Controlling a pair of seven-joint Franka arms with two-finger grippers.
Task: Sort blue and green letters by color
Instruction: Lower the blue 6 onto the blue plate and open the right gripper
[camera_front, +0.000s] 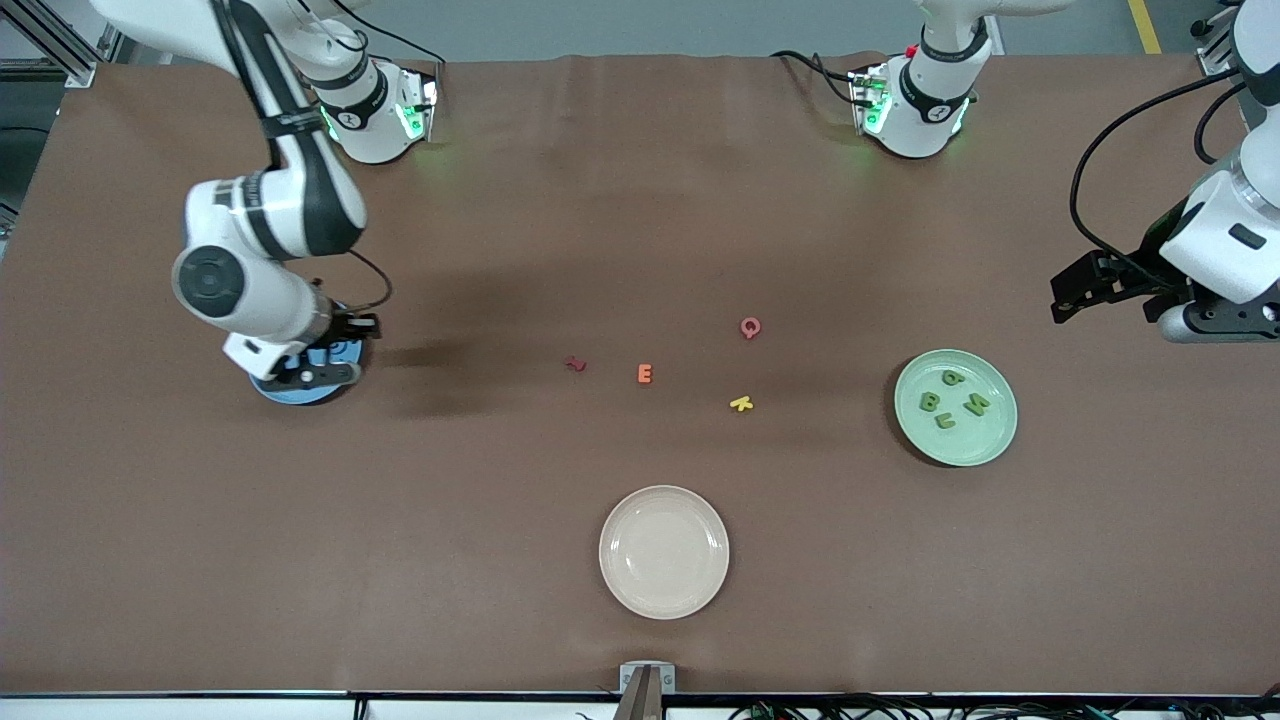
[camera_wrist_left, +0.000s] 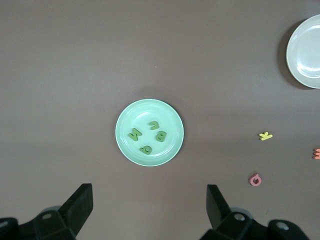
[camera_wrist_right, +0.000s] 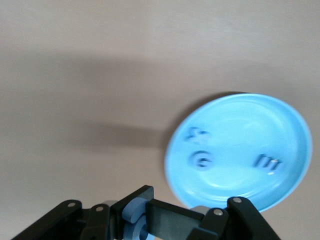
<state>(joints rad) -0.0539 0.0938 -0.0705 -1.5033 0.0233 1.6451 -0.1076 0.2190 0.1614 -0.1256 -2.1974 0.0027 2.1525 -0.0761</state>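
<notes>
- Nearest, round cream plate (camera_front: 664, 551) sits unused on the brown surface (camera_front: 640, 200).
- Right pincer (camera_wrist_right: 150, 220), clamped on a flat blue foam letter (camera_wrist_right: 134, 212), hangs over the round blue plate (camera_wrist_right: 280, 130), apparently to drop it there.
- Left pincer (camera_wrist_left: 150, 205) waits apart above the pale green plate (camera_wrist_left: 125, 127) holding four green foam letters (camera_wrist_left: 161, 135).

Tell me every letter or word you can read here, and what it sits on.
"E": orange foam letter on the bare table.
"Q": pink foam letter on the table.
"K": yellow foam letter on the table.
"B", "N", "U", "Q": green letters in the pale green plate.
"G", "M": blue letters in the blue plate; a third is too blurred.
Red letter: unreadable.
</notes>
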